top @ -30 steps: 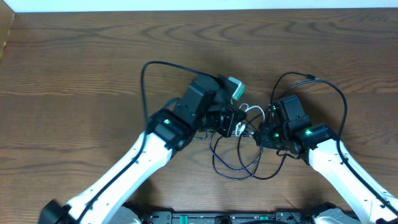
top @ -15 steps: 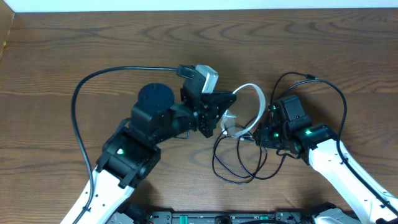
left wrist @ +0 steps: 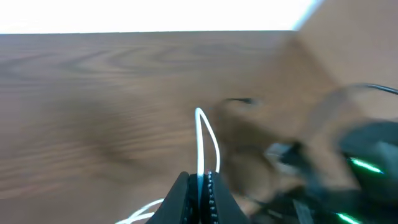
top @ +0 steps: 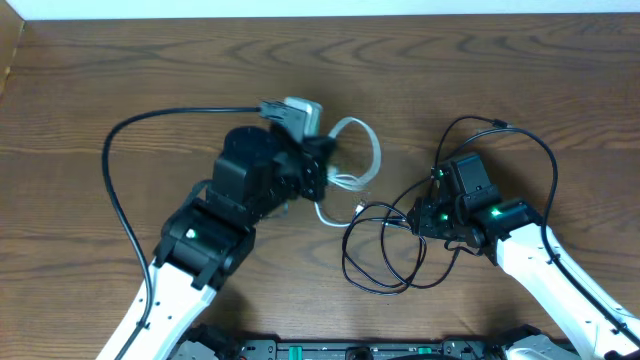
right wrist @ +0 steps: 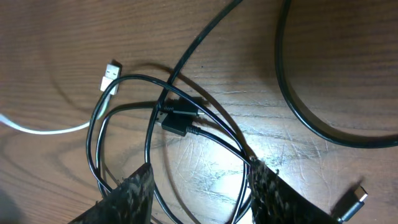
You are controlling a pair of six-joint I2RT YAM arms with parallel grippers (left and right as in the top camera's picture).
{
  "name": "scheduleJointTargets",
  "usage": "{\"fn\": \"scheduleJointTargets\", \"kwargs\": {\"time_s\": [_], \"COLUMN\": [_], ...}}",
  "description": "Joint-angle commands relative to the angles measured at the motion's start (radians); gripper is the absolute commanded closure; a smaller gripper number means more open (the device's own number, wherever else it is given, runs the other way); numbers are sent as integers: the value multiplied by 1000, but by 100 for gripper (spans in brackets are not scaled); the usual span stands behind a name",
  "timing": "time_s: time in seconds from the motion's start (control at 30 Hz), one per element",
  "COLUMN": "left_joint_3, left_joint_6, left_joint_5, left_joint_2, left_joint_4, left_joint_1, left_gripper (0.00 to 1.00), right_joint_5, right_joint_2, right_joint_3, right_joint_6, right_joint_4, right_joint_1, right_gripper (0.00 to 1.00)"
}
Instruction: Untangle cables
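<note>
My left gripper (top: 327, 170) is shut on the white cable (top: 377, 150) and holds it up as a loop above the table. In the left wrist view the jaws (left wrist: 200, 183) pinch the white cable (left wrist: 200, 140), which rises straight from them. The white cable's tail runs down to a small plug (right wrist: 111, 73) lying beside the black cable (top: 390, 208). The black cable (right wrist: 177, 115) lies in several loose loops on the wood. My right gripper (top: 420, 218) is open, and its fingers (right wrist: 199, 199) straddle strands of the black loops.
Thick black robot wires (top: 110, 170) (top: 550, 160) arc over the table beside the left arm and behind the right arm; the right one also shows in the right wrist view (right wrist: 298, 87). A black plug end (right wrist: 351, 199) lies at the right. The table's far edge (top: 320, 16) meets a white wall.
My left gripper has pulled the white cable up and to the left, drawing it out from over the black loops. The right arm and the black cable have stayed put.
</note>
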Motion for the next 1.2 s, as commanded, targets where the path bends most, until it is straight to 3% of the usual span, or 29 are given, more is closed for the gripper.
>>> {"fn": "scheduleJointTargets", "kwargs": {"time_s": [0.0, 0.13, 0.27, 0.3, 0.4, 0.53, 0.63, 1.17], "left_joint_3": [4, 4, 4, 4, 4, 4, 4, 4], "left_joint_6": [20, 8, -61, -71, -74, -73, -73, 40], "left_joint_5": [-238, -283, -270, -215, -43, 285, 425, 421], "left_joint_2": [14, 47, 97, 134, 193, 293, 370, 691], "left_joint_4": [-14, -36, -93, -133, -172, -201, -216, -218], "left_joint_1": [71, 179, 252, 266, 266, 243, 207, -32], "left_gripper": [93, 92, 61, 47, 35, 35, 35, 35], "right_joint_5": [-6, -6, -6, -6, -6, -6, -6, 2], "right_joint_2": [1, 1, 1, 1, 1, 1, 1, 1], "right_joint_3": [0, 0, 0, 0, 0, 0, 0, 0], "right_joint_6": [-11, -11, -11, -11, -11, -11, -11, -10], "right_joint_4": [-2, -2, -2, -2, -2, -2, -2, -14], "right_joint_1": [-2, -2, -2, -2, -2, -2, -2, -2], "right_gripper": [54, 51, 51, 50, 50, 50, 50, 47]}}
